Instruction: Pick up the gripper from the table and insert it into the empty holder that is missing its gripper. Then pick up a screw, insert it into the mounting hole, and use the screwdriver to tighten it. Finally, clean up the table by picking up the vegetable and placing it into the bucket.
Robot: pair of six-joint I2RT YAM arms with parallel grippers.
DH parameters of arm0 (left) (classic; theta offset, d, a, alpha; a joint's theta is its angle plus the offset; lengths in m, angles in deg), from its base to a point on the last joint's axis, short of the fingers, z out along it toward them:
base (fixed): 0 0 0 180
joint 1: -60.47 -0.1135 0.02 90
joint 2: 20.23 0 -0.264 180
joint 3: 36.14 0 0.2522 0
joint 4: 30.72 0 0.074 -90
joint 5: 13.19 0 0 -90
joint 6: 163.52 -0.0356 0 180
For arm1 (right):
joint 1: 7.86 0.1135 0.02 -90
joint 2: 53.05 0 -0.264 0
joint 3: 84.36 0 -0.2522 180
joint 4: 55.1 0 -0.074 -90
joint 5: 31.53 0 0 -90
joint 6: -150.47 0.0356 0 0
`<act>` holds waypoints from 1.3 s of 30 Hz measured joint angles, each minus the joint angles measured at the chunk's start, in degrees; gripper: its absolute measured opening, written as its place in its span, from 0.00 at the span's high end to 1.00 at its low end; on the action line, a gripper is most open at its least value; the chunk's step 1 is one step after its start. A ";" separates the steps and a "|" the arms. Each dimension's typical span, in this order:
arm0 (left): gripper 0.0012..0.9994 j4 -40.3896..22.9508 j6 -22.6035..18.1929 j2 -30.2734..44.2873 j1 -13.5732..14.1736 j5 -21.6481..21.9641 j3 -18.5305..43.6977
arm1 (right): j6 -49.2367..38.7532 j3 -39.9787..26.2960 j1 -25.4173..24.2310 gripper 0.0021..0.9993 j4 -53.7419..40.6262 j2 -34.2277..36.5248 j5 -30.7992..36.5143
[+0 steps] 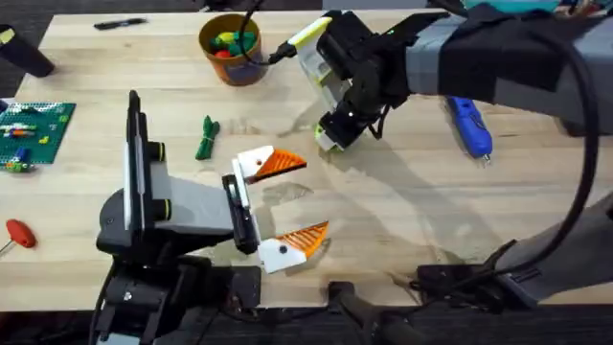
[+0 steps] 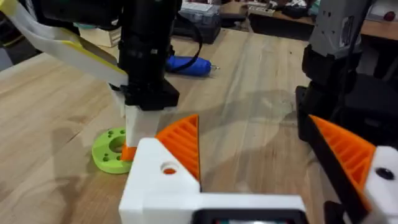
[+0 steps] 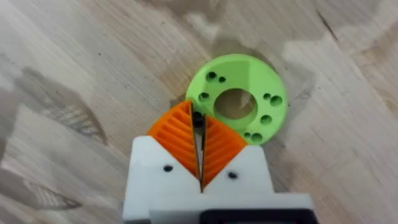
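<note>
ribbed orange right end effector [image 3: 200, 146] pinched on small dark screw [image 3: 198, 120], flat round lime disc [image 3: 239, 99]

The left arm [image 1: 153, 206] is seen low over the near part of the table [image 1: 402, 211], its forearm laid roughly level and pointed toward the table's middle. The left gripper [image 1: 287, 201] is held wide apart, one orange-padded finger set toward the table's far edge and the other toward its near edge. The right arm [image 1: 479, 53] is stretched across the table's far side from the right and bent downward at the wrist. The right gripper [image 3: 199, 127] is pointed down at the table top, its ribbed pads pressed together on a small dark piece at their tips.
</note>
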 joint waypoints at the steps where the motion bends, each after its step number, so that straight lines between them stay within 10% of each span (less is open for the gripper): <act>1: 0.01 0.01 0.00 0.00 0.00 0.01 0.00 | 0.00 0.00 0.00 1.00 0.00 0.00 0.00; 20: 0.01 0.00 0.00 -0.01 -0.02 0.00 0.00 | 0.00 -8.30 0.00 1.00 -7.69 -0.02 -0.02; 39: 0.01 0.00 0.00 0.01 0.00 0.00 0.00 | 0.00 -31.44 0.00 1.00 -27.07 -0.02 -0.07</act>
